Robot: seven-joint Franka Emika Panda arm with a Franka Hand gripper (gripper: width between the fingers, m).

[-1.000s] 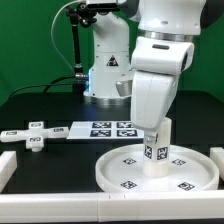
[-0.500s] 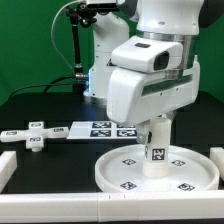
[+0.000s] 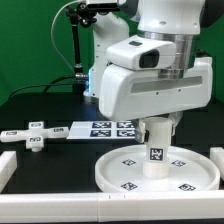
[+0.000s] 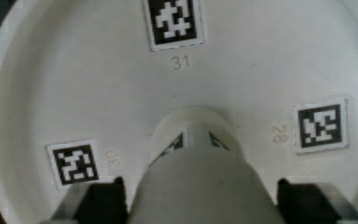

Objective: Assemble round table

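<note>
The gripper (image 4: 197, 200) grips the upright cylinder (image 3: 155, 152), standing it at the centre of the disc (image 3: 108, 170), probably to screw it in.

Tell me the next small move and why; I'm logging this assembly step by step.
Probably twist the wrist to screw the short thick cylinder into the round disc: the gripper is shut on the cylinder, which stands upright at the disc's centre.
</note>
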